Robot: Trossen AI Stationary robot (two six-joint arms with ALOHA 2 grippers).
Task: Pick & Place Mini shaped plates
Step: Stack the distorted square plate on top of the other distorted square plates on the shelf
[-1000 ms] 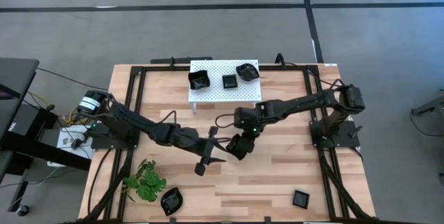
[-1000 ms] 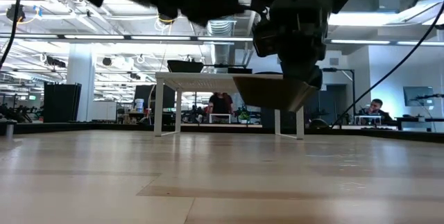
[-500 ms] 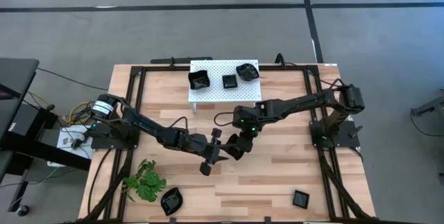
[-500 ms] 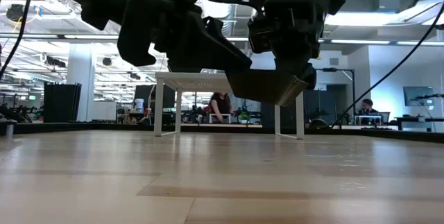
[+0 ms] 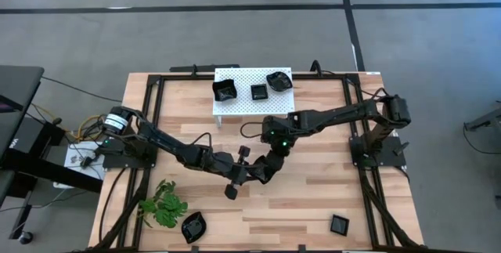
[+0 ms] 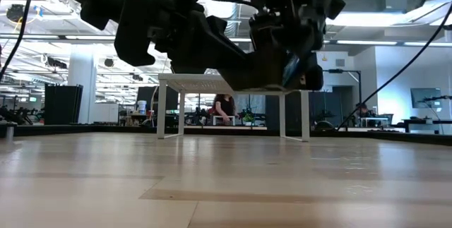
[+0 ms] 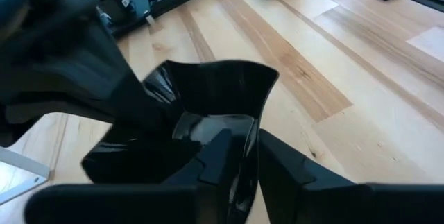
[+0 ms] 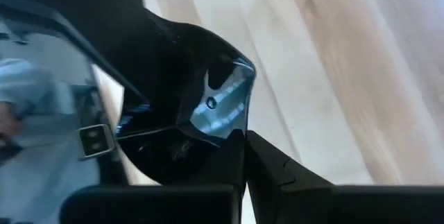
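Both arms [image 5: 329, 117] black, jointed; black cables; green indicator light [image 5: 272, 135].

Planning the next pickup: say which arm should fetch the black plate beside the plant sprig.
Left, probably. That plate lies on the left arm's side; the right gripper would have to reach across. It grips the held plate, and the left gripper is closing on the rim.

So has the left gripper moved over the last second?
Yes. In the low view the left gripper has come down, next to the right gripper.
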